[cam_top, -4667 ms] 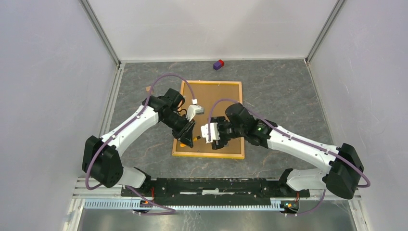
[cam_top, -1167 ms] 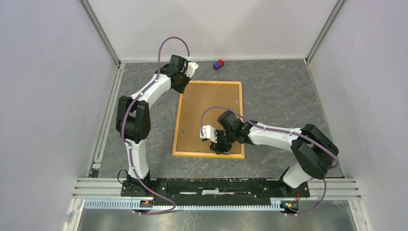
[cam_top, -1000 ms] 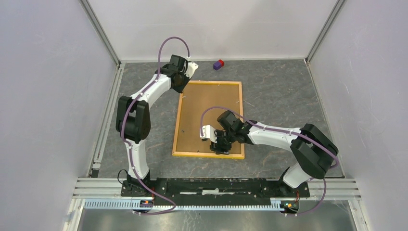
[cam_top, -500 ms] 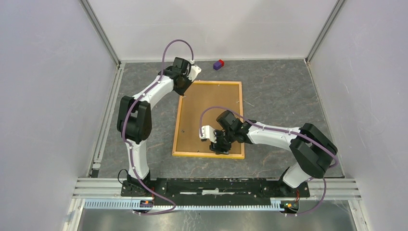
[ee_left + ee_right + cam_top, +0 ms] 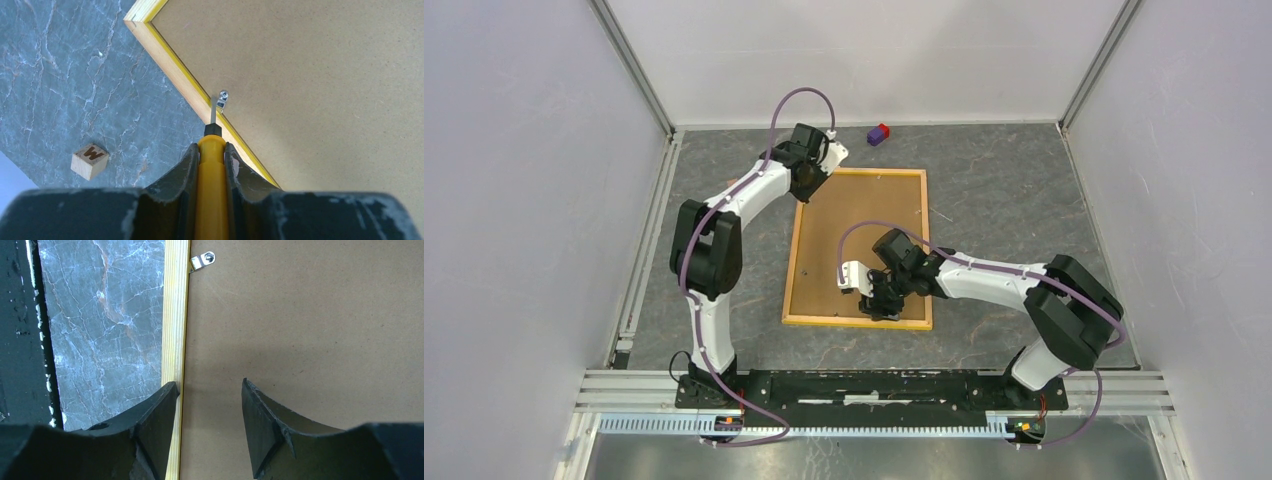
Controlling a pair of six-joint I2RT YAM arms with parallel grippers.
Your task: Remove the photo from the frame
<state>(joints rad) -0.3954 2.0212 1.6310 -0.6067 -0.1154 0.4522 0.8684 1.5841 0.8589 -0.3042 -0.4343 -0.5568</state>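
A: Where is the frame [image 5: 824, 322]?
B: It lies flat in the middle of the grey table [image 5: 1004, 190], back side up. The top cam shows only the brown backing board [image 5: 864, 215] inside the yellow border. The photo is not visible in any view.
A: And the left gripper [image 5: 212, 147]?
B: From the top it is at the frame's far-left corner, and no more can be read there. The left wrist cam gives the detail: fingers clamped on a yellow screwdriver [image 5: 212, 167], blade tip at a small metal clip [image 5: 221, 98] on the border. The same cam shows a wooden cube [image 5: 90, 160] w/ letter W on the table beside the frame.
A: The right gripper [image 5: 209, 385]?
B: It is over the frame's near edge. Its wrist cam shows the fingers apart, holding nothing, one over the border and the other over the board. A 2nd clip [image 5: 202, 260] is ahead of them. Whether they touch the board, cannot tell. Only the top cam shows the purple-red block [image 5: 879, 133] near the far wall.
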